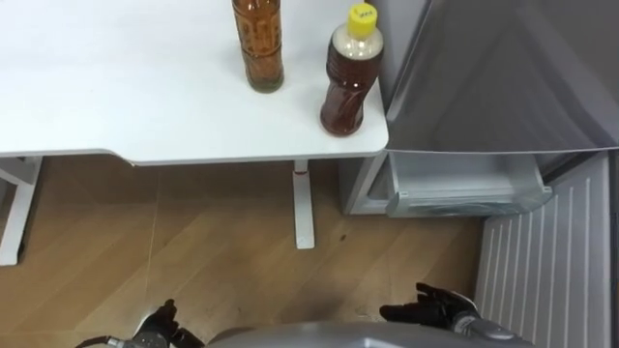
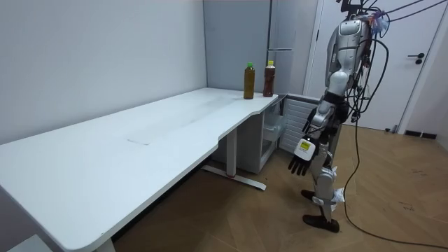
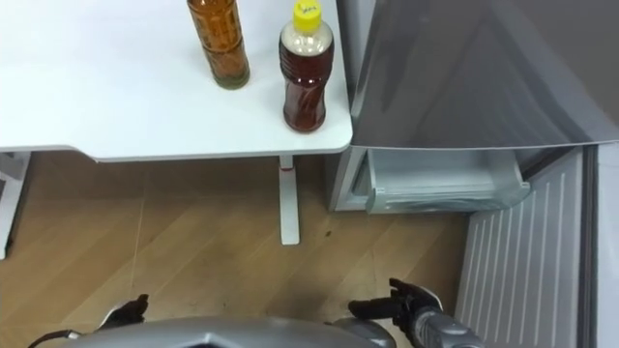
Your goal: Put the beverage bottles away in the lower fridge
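Cut off by the top edge of the eye views: the neck and cap of the amber bottle (image 1: 258, 43). Beside it, nearer the table corner, the yellow-capped bottle (image 1: 348, 82), whole and upright. Both drinks standing on the white table (image 1: 116, 87), not touching each other, well apart from both hands.

Partly cut by the bottom edge: left hand (image 1: 160, 327) and right hand (image 1: 430, 307), low over the wooden floor (image 1: 213, 242). Right hand with fingers loose, a little apart, holding nothing. Left hand hard to read there; in the room view hanging beside the thigh, fingers relaxed and spread, empty.

Just to the right of the table corner, the grey fridge (image 1: 503, 77), its top out of the frame. Below, its lower door (image 1: 556, 261) swung open, ribbed inner side showing, cut by the right and bottom edges. In the lower compartment a pale drawer (image 1: 464, 184), its back part hidden under the upper door; cannot tell what lies inside.

In the room view, the same long table along a plain grey wall (image 2: 105, 56), a white door (image 2: 427, 70) at the room view's right, the robot standing upright at the table's far end, near the fridge.
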Robot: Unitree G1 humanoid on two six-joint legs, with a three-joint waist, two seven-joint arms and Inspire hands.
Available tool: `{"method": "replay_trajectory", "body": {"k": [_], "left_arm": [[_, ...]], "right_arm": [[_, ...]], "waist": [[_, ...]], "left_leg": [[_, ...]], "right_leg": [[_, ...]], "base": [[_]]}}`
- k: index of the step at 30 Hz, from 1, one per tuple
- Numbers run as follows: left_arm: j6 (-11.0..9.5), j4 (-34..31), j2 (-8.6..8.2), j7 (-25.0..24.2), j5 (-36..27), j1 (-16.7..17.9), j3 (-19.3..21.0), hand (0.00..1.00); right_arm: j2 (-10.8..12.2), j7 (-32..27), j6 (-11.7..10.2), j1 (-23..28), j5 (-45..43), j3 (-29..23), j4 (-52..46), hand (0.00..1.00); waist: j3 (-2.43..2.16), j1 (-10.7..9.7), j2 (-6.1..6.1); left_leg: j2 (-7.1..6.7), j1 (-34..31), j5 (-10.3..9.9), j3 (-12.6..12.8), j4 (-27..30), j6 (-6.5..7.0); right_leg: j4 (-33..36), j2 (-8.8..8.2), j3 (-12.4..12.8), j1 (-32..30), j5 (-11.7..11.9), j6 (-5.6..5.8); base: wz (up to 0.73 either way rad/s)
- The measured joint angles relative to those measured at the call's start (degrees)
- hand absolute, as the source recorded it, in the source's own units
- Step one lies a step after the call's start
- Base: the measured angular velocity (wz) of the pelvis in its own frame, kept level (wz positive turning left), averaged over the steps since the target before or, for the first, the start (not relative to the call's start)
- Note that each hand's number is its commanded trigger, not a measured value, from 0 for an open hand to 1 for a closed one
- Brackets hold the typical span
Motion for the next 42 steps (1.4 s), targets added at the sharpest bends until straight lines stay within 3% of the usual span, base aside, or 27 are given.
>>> {"method": "replay_trajectory", "body": {"k": [5, 9, 14, 22, 25, 30, 35, 39, 42], "left_arm": [[-1.12, -0.09, 0.00, 3.06, -0.09, 0.74, 2.26, 0.00], [-2.16, -0.10, -0.14, 6.85, -5.11, 1.19, 2.70, 0.00], [-4.55, -1.65, -1.35, 12.15, -11.48, 2.38, 8.70, 0.00], [-6.92, -6.32, -1.28, 22.20, -21.89, 4.38, 15.23, 0.00], [-7.73, -12.24, -1.53, 26.88, -22.81, 4.39, 18.31, 0.00], [-12.21, -22.27, -1.67, 36.09, -26.21, 4.86, 17.94, 0.00], [-13.60, -29.38, -2.48, 39.58, -26.96, 5.94, 17.54, 0.00], [-15.81, -36.61, -2.24, 41.46, -26.85, 5.89, 16.88, 0.00], [-16.39, -44.50, -2.10, 42.57, -26.21, 5.63, 16.84, 0.00]], "right_arm": [[-0.01, -0.12, -0.03, 0.44, 1.89, -0.02, 0.12, 0.00], [-0.04, -0.34, -0.02, 0.69, 3.09, 0.05, 0.63, 0.00], [0.00, -0.67, -0.13, 1.62, 3.54, -1.59, 0.48, 0.00], [0.00, -1.73, -0.26, 2.71, 3.12, -4.79, -0.11, 0.00], [0.01, -2.71, -0.25, 2.90, 1.15, -5.76, -0.54, 0.00], [-0.01, -5.32, -0.29, 4.85, 0.90, -6.83, -2.73, 0.00], [0.00, -5.80, -0.89, 5.04, 0.92, -6.80, -2.92, 0.00], [-0.01, -5.86, -1.61, 5.11, 1.03, -6.65, -3.06, 0.00], [-0.04, -5.81, -2.15, 5.37, 1.46, -6.64, -3.02, 0.00]], "waist": [[-0.08, 0.07, -0.06], [-0.05, 0.10, 0.27], [-0.18, 0.07, 0.52], [-0.33, 0.54, 0.82], [-0.40, 1.07, 0.97], [-0.95, 1.80, 1.78], [-0.94, 1.49, 1.88], [-0.88, 1.58, 1.70], [-0.81, 1.59, 1.68]], "left_leg": [[-0.04, 0.39, 0.00, -0.22, 0.00, 0.00], [-0.05, 1.42, 0.00, -0.31, -0.06, 0.00], [-0.26, 1.74, 0.00, -1.62, -0.12, 0.00], [-0.42, 2.44, -0.01, -1.76, -0.23, 0.03], [-0.38, 2.48, -0.24, -2.51, -0.61, 0.43], [-0.55, 2.71, -0.27, -2.97, -0.73, 0.50], [-0.58, 3.05, -0.27, -3.09, -0.67, 0.50], [-0.68, 3.33, -0.27, -3.46, -0.65, 0.50], [-0.72, 3.23, -0.27, -3.67, -0.62, 0.50]], "right_leg": [[0.00, -0.03, 0.01, 0.47, 0.00, 0.01], [-0.06, -0.03, -0.13, 1.49, -0.01, 0.02], [-0.12, -0.13, -0.23, 2.02, -0.23, 0.14], [0.04, -0.09, -1.11, 2.86, -0.43, 0.34], [0.11, 0.02, -1.28, 2.70, -0.47, 0.34], [0.19, -0.05, -1.35, 3.01, -0.47, 0.37], [0.11, -0.07, -1.22, 3.45, -0.63, 0.49], [0.12, -0.20, -1.58, 3.89, -0.69, 0.57], [0.15, -0.29, -1.79, 3.85, -0.85, 0.61]], "base": [[0.00], [0.00], [0.05], [0.05], [0.06], [0.01], [0.00], [0.05], [0.03]]}}
